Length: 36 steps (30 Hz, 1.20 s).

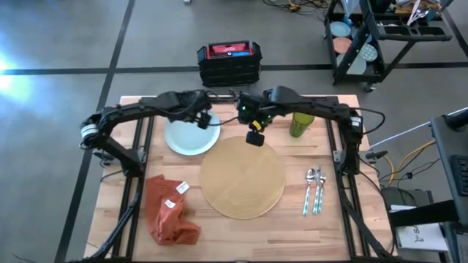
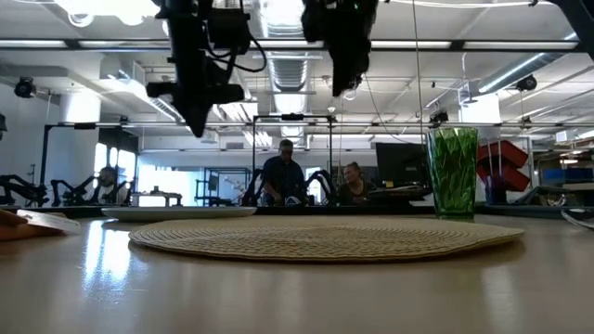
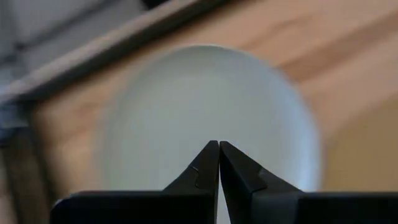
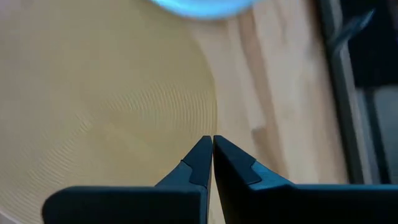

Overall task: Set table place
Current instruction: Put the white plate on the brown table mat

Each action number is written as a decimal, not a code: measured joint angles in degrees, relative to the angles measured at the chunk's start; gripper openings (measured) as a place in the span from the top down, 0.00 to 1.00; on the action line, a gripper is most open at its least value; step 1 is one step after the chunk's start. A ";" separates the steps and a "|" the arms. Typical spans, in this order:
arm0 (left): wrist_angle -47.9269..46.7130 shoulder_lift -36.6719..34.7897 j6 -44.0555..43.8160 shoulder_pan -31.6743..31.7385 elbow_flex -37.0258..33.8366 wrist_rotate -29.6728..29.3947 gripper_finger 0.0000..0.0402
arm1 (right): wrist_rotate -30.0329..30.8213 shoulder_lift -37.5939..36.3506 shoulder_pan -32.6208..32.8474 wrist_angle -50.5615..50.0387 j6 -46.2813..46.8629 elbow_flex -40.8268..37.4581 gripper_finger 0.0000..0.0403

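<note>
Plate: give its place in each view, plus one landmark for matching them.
High view: plate lies left of centre, beside the placemat, under the left pincer.
Low view: a thin disc at left, behind the placemat's edge.
Left wrist view: fills the middle, past the shut fingertips.
Right wrist view: only a pale arc at the top edge.
Landmark: the placemat, in the high, low and right wrist views.
</note>
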 joint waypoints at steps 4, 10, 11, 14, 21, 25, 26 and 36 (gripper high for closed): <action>-2.99 -3.46 1.79 5.50 -3.23 0.03 0.96 | -3.18 -0.22 0.17 3.98 2.00 -8.13 1.00; 4.40 -5.62 7.73 18.04 -12.66 14.44 0.72 | -9.10 -1.48 2.51 10.50 4.10 -13.13 1.00; 5.04 -5.62 8.34 19.92 -13.88 15.67 0.67 | -9.09 -1.63 3.06 10.68 4.07 -13.21 1.00; 7.66 -5.02 9.15 23.89 -16.51 16.54 0.53 | -9.12 -2.21 4.29 10.93 4.01 -13.23 1.00; 11.29 -2.49 9.01 28.46 -18.07 16.73 0.37 | -9.07 -4.09 4.95 11.10 4.52 -13.23 1.00; 12.66 1.30 8.60 30.22 -18.22 16.77 0.40 | -9.04 -4.77 4.95 11.10 5.00 -13.23 1.00; 12.82 2.43 8.52 30.54 -18.22 16.75 0.41 | -9.05 -4.89 4.95 11.06 5.35 -13.23 1.00; 13.68 11.38 8.52 30.94 -18.05 16.84 0.55 | -8.59 -5.62 5.43 10.62 6.65 -13.25 1.00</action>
